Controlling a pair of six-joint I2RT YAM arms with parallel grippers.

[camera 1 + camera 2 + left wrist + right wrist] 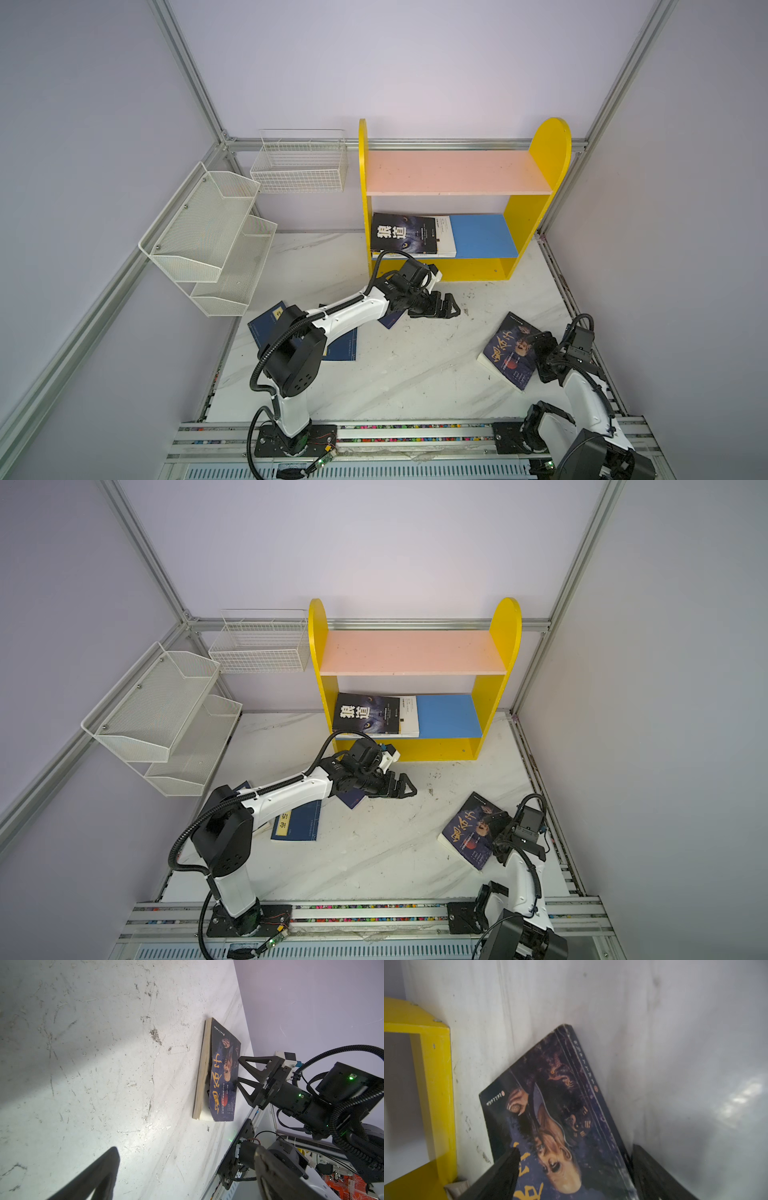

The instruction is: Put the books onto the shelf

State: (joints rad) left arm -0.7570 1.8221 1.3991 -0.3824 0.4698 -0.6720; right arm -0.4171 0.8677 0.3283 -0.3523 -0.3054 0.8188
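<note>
The yellow shelf (540, 208) (494, 688) stands at the back. On its blue lower board (482, 235) a dark wolf-cover book (403, 232) (365, 712) lies flat on a white book (446, 237). A dark illustrated book (509, 353) (224, 1076) (560, 1105) lies at the right, its cover raised off the pages. My right gripper (536, 345) (239, 1069) (575, 1151) is open and straddles its spine edge, one finger over the cover. My left gripper (446, 307) (187, 1167) hovers open and empty mid-table. Navy books (345, 345) (297, 820) lie under the left arm.
A white mesh tiered rack (208, 237) hangs on the left wall, and a white wire basket (299, 166) hangs beside the shelf. An aluminium rail (415, 432) runs along the front. The right wall stands close behind the right arm.
</note>
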